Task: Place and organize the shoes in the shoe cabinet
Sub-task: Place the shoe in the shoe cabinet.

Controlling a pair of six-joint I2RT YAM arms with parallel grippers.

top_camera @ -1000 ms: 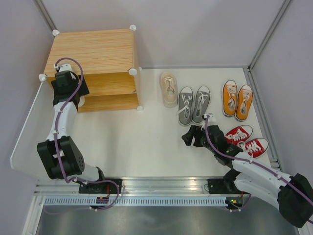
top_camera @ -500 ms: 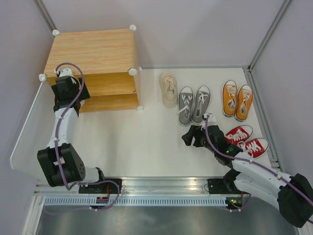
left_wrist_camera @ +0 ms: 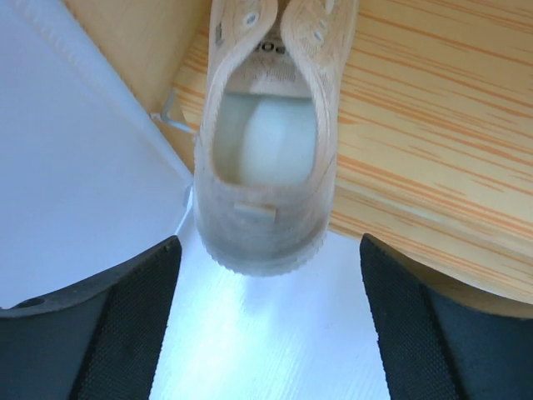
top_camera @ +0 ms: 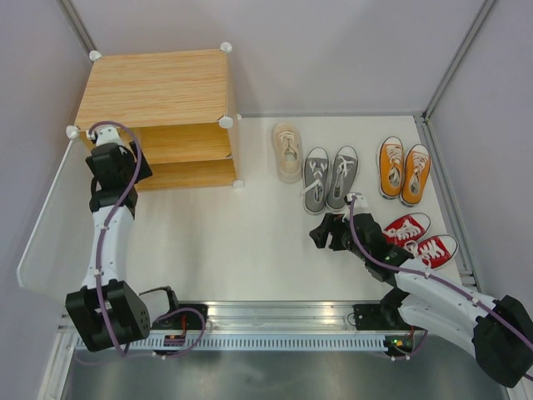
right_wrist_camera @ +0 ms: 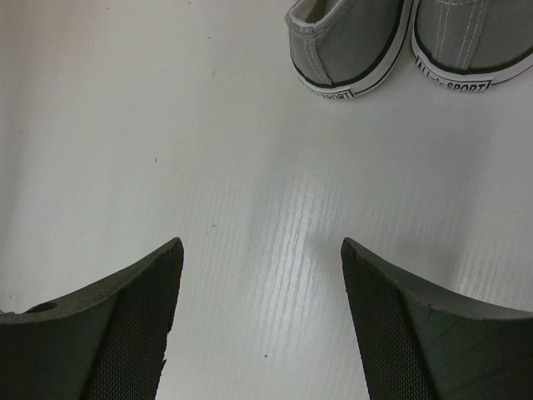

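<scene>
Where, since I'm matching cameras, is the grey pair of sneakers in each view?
Top external: grey pair right of centre, between the cream shoe and orange pair.
Left wrist: not in it.
Right wrist: heels at the top edge.
Shared landmark: the white table.

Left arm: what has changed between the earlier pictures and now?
The left arm drew back from the shoe cabinet toward its base. Its fingers stand open beside the cream shoe, not holding it. The right arm and the other shoes stayed put.
</scene>
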